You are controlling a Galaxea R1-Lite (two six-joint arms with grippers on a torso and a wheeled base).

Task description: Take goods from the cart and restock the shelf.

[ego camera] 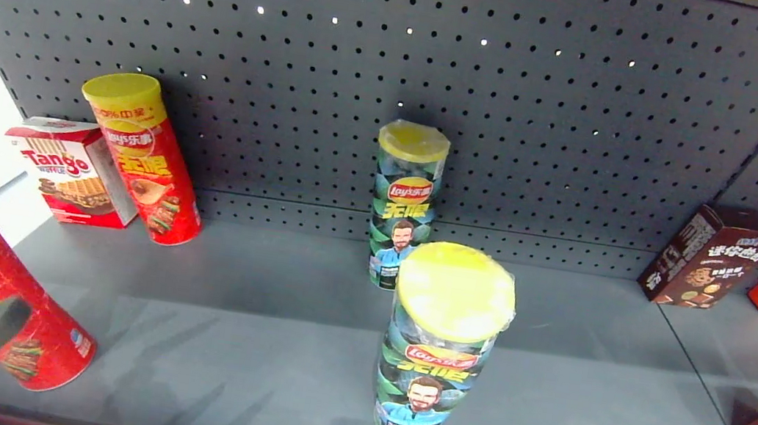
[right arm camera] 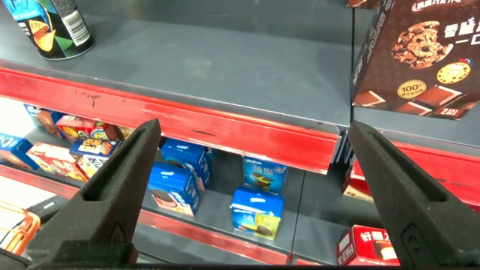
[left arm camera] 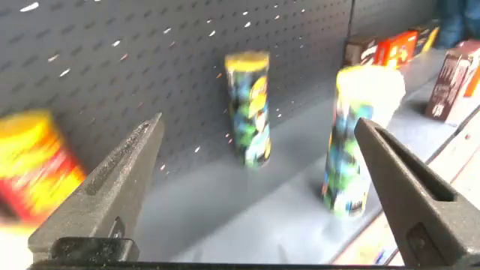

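restock partway, I reckon | front green can and back green can upright mid shelf, red can tilted at back-left corner | second red can tilted at front-left corner, left gripper jaws apart beside it, clamping nothing | right gripper apart, empty, out front of the shelf edge | more stock to fetch

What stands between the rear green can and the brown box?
Nothing; the head view shows bare shelf between the rear green can and the brown box.
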